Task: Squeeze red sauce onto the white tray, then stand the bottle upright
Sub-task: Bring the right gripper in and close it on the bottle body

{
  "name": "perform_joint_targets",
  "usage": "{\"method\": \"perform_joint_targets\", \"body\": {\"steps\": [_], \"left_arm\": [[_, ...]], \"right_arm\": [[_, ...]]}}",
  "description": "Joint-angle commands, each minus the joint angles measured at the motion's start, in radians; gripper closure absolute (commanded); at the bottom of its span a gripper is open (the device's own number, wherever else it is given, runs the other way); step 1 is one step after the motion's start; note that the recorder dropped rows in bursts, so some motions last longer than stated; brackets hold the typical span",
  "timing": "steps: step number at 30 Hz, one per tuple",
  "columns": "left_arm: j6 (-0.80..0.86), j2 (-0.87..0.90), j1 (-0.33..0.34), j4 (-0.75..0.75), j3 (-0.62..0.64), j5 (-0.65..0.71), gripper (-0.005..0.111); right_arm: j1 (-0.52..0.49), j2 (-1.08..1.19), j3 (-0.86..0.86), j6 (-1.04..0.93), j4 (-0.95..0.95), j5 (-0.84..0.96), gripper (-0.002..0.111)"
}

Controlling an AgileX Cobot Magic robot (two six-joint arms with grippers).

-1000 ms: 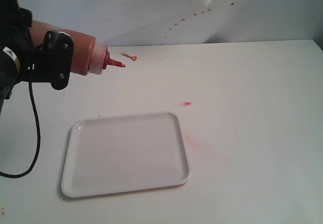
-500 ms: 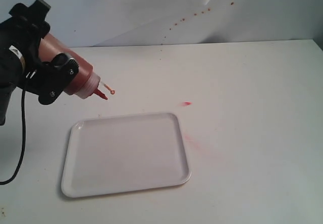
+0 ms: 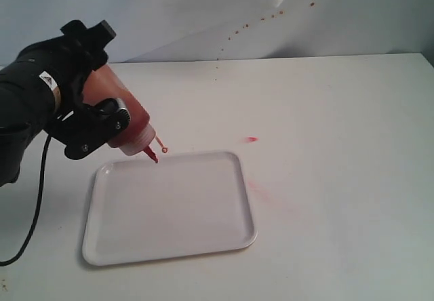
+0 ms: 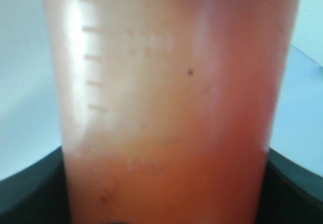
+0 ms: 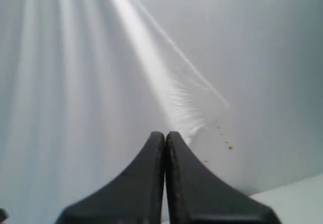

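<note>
Cam off the arms: left pincer (image 3: 108, 77), black, clamped across the body of a cylindrical translucent orange-stained plastic squeeze bottle (image 3: 121, 104), one finger each side. Bottle tilted steeply. Its red pointed nozzle (image 3: 150, 154) sticks out past the pincer, aimed down, w/ thin curved cap tether (image 3: 161, 146) looping just beside it. Flat white plastic tray (image 3: 176, 213) w/ rounded corners & low rim lies below & ahead of the pincer on the white tabletop (image 3: 339, 199). Nozzle tip appears over the tray's back edge, left of centre; can't tell if touching. Small pink smudge (image 3: 251, 139) on tabletop, past the tray's far side from the pincer. Black cable (image 3: 37, 199) hangs under the arm.

L wrist cam: bottle fills the gap btwn the dark fingers (image 4: 30, 199). Pale graduation marks (image 4: 91, 57) run along its side; colour goes deeper red toward the pincer base.

R wrist cam: right pincer (image 5: 165, 153) has its jaws pressed together, facing a pale backdrop (image 5: 101, 57) w/ a few brownish specks (image 5: 229, 147) just beyond the tips.
</note>
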Motion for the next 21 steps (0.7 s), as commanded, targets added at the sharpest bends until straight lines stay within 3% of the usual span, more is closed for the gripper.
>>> {"method": "perform_joint_targets", "body": {"steps": [1,3,7,14,17,21], "left_arm": [[0.003,-0.006,-0.022,0.016,-0.013,0.009,0.107],[0.005,-0.006,-0.022,0.016,-0.013,0.009,0.107],[0.025,-0.006,-0.022,0.016,-0.013,0.009,0.107],[0.025,-0.006,-0.022,0.016,-0.013,0.011,0.107],[0.025,-0.006,-0.022,0.016,-0.013,0.011,0.107],[0.025,-0.011,-0.022,0.016,-0.013,0.01,0.107]], "right_arm": [[0.104,0.159,-0.109,0.335,-0.557,-0.261,0.108],[0.141,0.288,-0.197,0.405,-0.704,-0.346,0.108],[0.173,0.593,-0.397,0.549,-0.872,-0.323,0.108],[0.18,1.116,-0.661,0.578,-1.029,-0.466,0.106],[0.18,1.325,-0.759,0.611,-1.055,-0.507,0.09],[0.18,1.533,-0.873,0.628,-1.063,-0.568,0.054]]}}
